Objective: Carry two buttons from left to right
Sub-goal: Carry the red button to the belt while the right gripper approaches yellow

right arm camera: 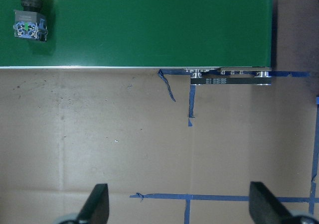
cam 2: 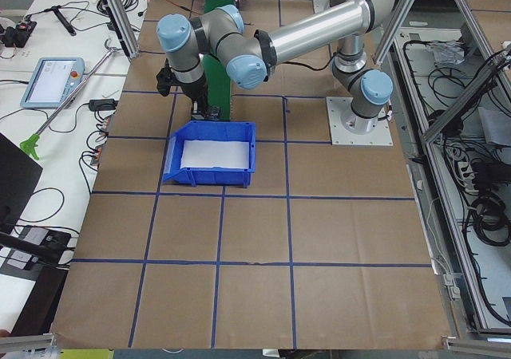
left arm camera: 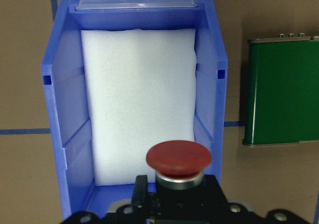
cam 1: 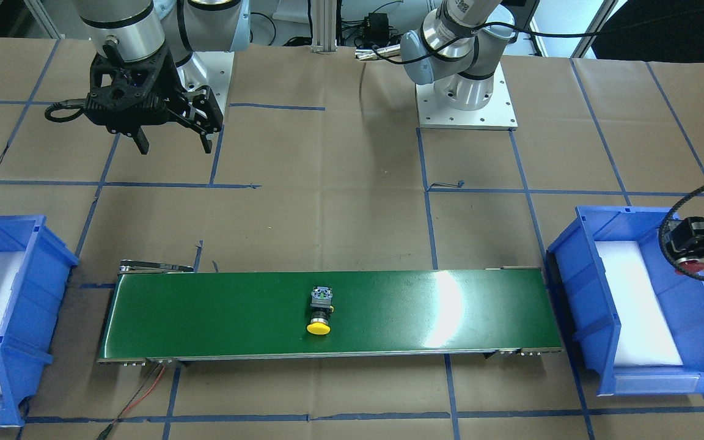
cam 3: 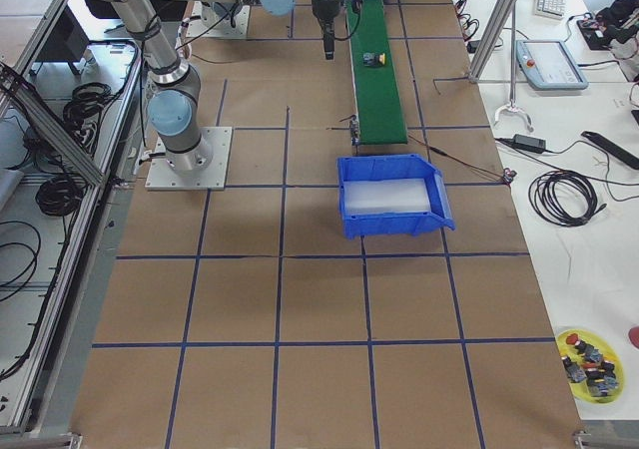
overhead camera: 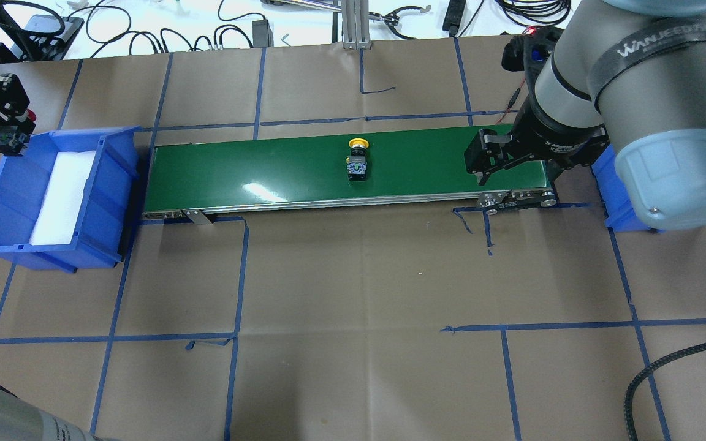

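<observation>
The left gripper (cam 1: 691,252) is clamped on the red button (left arm camera: 178,159), bottom centre of the wrist frame, above the near end of the blue bin (left arm camera: 60,109). The belt (left arm camera: 279,89) lies toward the right edge of that frame — the judged direction of the coming transfer. The yellow button (overhead camera: 357,159) lies on its side at mid-belt, centre of the overhead frame, long axis across the belt, cap toward the top. The right gripper (cam 1: 173,145) — jaws wide, empty — hangs at upper left of the front-facing frame, the arm nearer to that button.
</observation>
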